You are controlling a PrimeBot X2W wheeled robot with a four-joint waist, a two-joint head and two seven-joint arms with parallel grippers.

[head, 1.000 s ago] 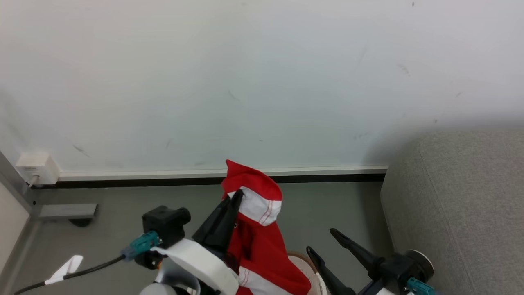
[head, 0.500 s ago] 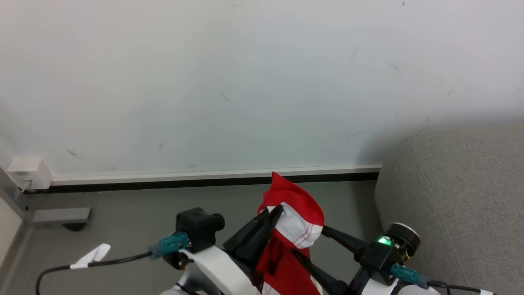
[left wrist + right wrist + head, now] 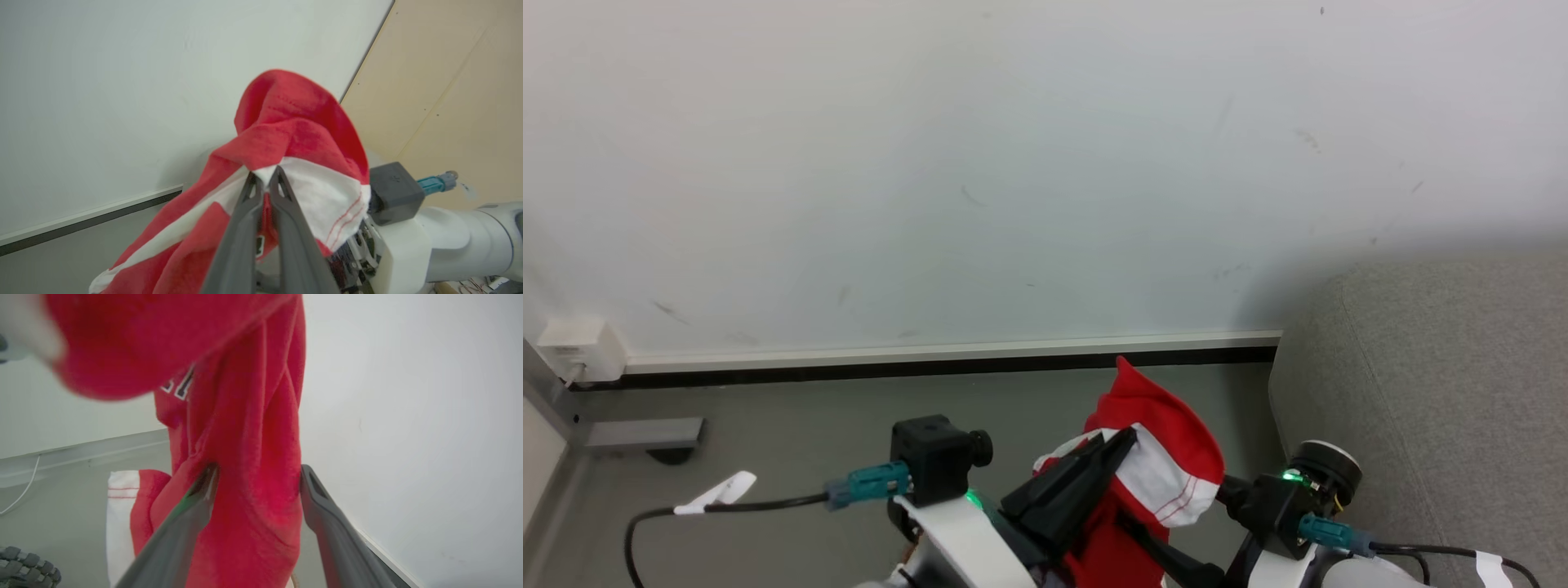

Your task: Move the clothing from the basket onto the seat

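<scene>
left gripper [image 3: 265,176] clamps a white panel of the clothing [image 3: 294,122], red folds draped over its tips. right wrist view adds white lettering, with fabric hanging between the 2 spread fingers of right gripper [image 3: 259,473]. head view adds the seat [image 3: 1437,392] to their right.

Bare grey floor [image 3: 849,400] runs back to the skirting [image 3: 931,355] beyond the left pincer [image 3: 1129,433]. The grey seat [image 3: 1437,384] stands on it to that pincer's right. A flat grey block [image 3: 645,431] lies well off to its left.
</scene>
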